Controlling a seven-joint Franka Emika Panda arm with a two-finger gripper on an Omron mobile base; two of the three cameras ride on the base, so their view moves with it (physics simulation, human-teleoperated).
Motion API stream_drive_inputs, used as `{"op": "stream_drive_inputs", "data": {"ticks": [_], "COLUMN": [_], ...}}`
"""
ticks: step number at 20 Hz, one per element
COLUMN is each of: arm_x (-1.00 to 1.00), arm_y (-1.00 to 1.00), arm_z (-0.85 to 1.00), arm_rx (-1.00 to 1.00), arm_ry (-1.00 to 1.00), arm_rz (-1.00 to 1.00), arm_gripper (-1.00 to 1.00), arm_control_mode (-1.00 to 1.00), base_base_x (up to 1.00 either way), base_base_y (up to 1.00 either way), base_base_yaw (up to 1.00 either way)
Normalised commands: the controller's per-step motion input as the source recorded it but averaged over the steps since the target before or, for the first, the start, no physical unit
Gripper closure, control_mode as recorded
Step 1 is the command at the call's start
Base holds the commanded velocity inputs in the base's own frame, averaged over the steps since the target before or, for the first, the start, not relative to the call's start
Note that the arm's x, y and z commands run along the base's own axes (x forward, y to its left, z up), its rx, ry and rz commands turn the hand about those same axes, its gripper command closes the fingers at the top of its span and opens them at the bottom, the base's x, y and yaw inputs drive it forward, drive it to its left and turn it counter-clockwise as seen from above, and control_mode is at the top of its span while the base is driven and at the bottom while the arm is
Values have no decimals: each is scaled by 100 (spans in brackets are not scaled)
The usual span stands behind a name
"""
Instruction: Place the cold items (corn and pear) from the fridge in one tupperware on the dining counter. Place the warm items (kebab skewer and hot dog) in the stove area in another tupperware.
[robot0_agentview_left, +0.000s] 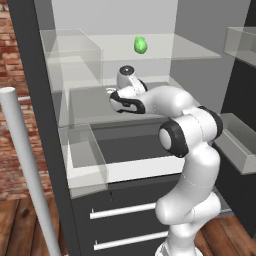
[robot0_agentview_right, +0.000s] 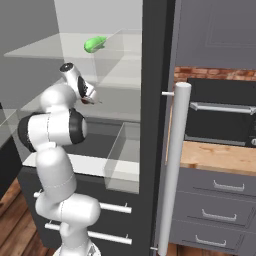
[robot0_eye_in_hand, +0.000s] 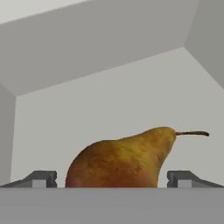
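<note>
In the hand view the lower part of the pear (robot0_eye_in_hand: 120, 159) was hidden behind the gripper's own grey body, so what it rested on could not be told there. In the right base view only a small reddish spot of it (robot0_agentview_right: 88, 100) was seen at the hand, on the middle glass shelf (robot0_agentview_right: 120, 102) of the fridge (robot0_agentview_right: 152, 125). In the left base view the jaws were hidden behind the wrist.

The jaws (robot0_eye_in_hand: 112, 178) were opened wide, and the pear was lying between the two fingertips (robot0_eye_in_hand: 41, 178). Nothing was held. Whether a fingertip touched the fruit could not be told.

The corn (robot0_agentview_left: 140, 45) was lying on the upper shelf, well above the hand.
</note>
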Motion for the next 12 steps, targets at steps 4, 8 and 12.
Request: {"op": "stream_drive_inputs", "data": {"ticks": [4,8,12], "arm_x": [3,2,-9], "arm_y": [6,3,0], "arm_z": [-30,-27,-15], "arm_rx": [0,0,0], "arm_ry": [1,0,0], "arm_rz": [0,0,0], "arm_gripper": [100,100,100], "arm_control_mode": [-100,-100,-100], "base_base_x": [0,0,0], "base_base_y": [0,0,0], "base_base_yaw": [0,0,0]}}
